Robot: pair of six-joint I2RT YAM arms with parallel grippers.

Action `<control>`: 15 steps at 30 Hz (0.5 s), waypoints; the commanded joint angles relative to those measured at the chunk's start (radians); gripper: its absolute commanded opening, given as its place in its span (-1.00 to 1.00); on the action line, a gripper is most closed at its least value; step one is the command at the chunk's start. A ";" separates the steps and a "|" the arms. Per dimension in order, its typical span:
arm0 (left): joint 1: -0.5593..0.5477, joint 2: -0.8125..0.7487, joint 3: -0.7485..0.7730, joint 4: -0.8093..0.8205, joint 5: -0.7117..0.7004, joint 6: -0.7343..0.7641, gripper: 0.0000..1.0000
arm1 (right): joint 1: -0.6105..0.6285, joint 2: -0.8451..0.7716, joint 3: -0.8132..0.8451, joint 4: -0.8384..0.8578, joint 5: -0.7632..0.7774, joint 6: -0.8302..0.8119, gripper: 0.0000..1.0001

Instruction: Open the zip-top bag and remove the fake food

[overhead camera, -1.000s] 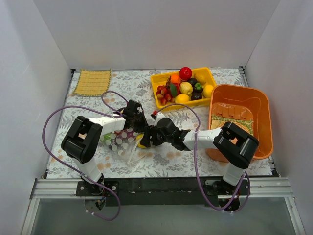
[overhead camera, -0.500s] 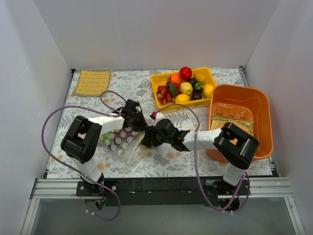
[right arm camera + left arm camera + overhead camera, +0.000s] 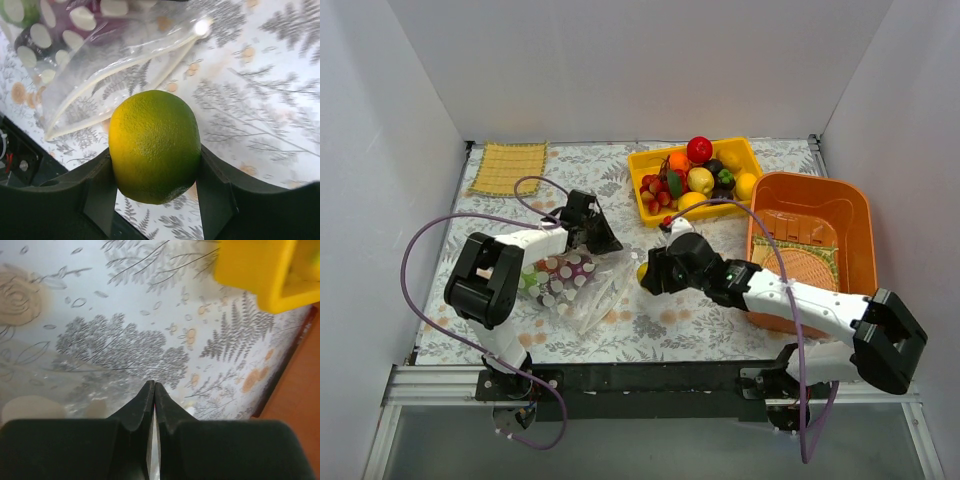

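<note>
right gripper pulled back from the zip-top bag clamping a yellow-green fruit; left gripper pinches the bag.

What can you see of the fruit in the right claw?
The fruit is a rounded, slightly oval, lemon-like piece. It is yellow on one side shading to green, with a finely pebbled, plastic-looking skin. It is whole and clamped between the two dark fingers of the right claw, which press its left and right flanks. It hangs over the floral table just outside the open mouth of the bag, touching neither as far as the wrist view shows.
</note>
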 commanded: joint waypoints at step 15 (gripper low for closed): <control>0.028 -0.068 0.239 -0.114 0.043 0.093 -0.40 | -0.510 0.441 0.682 -0.063 0.041 -0.292 -0.83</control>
